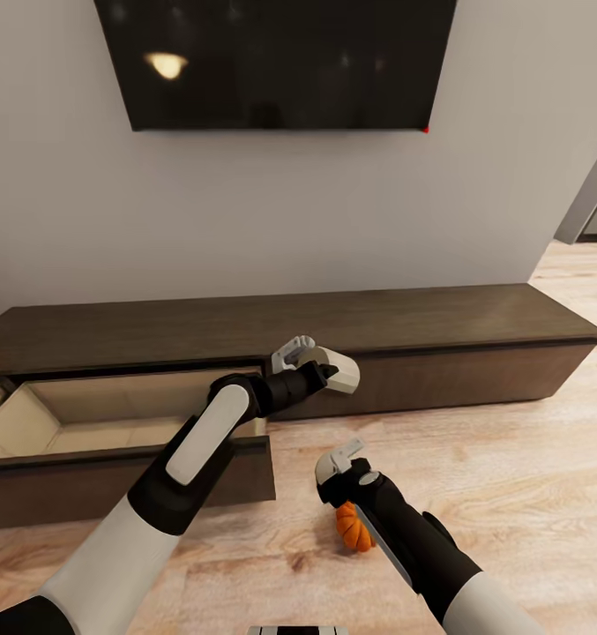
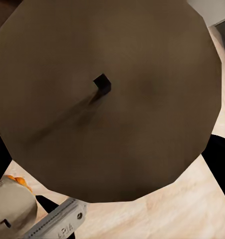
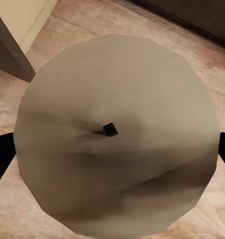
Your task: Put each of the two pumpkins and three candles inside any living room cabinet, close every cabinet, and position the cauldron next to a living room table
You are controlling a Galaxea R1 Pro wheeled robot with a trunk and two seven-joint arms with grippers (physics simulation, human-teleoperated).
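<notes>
Far left: a pulled-out drawer (image 1: 113,414) of the long dark-brown cabinet (image 1: 474,317), pale beige inside, its dark front standing over the wooden floor (image 1: 510,476). Cannot tell whether anything lies in it.

Above, on the grey wall: a black TV screen (image 1: 276,62) with a lamp reflection.

Reaching up from the lower left and across the drawer corner: the left arm, white and then black. At its end, the left fingers (image 1: 291,351), closed around the first candle (image 1: 342,369) and holding it in the air just in front of the cabinet's front edge, right of the open drawer. Lies tilted on its side there, the flat top turned toward the arm. In the left wrist view, very close: the same candle's round brownish top (image 2: 107,99) with a tiny dark wick at the middle, and black finger parts at both sides of it.

Further right and lower, above the floor: the right fingers (image 1: 338,460), at the end of the black right arm coming from the lower right. Closed on a second candle (image 3: 117,134), its pale grey top and small wick very close in the right wrist view, dark finger parts at both edges. Also seen in the left wrist view, small, in a corner (image 2: 10,211), with a bit of orange just behind.

Below the right wrist: one pumpkin (image 1: 354,527), bright orange and ribbed, partly hidden by the arm. Seems to rest on the floor, well apart from the cabinet.
</notes>
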